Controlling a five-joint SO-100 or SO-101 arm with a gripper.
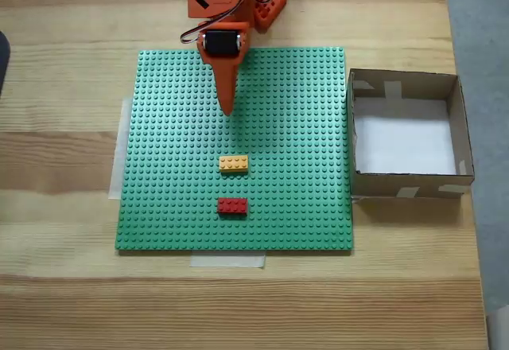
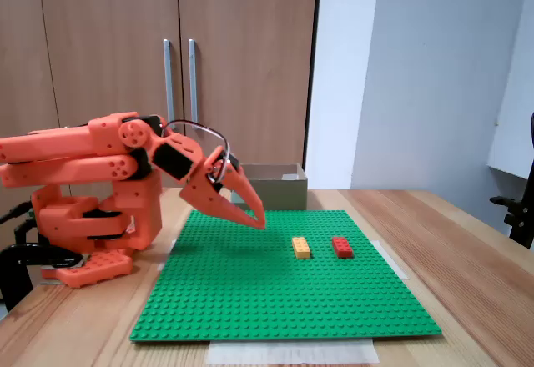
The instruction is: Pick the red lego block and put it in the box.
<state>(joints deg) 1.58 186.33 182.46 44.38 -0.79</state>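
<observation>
Rigid, light and slick-sided, the red lego block [image 1: 232, 205] sits at six o'clock from the clenched, empty gripper [image 1: 228, 110], likely best pinched across its long sides.

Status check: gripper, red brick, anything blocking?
Gripper shut, empty, above the baseplate. Red lego block untouched, outside the box. Orange-yellow brick sits between gripper and red.

Both fixed views are bright and evenly lit by soft, diffuse light from above. Shadows are faint, with a soft one under the orange arm [image 2: 125, 175] on the green baseplate [image 1: 278, 207]. Focus is mostly sharp, slightly soft overall, without glare.
</observation>
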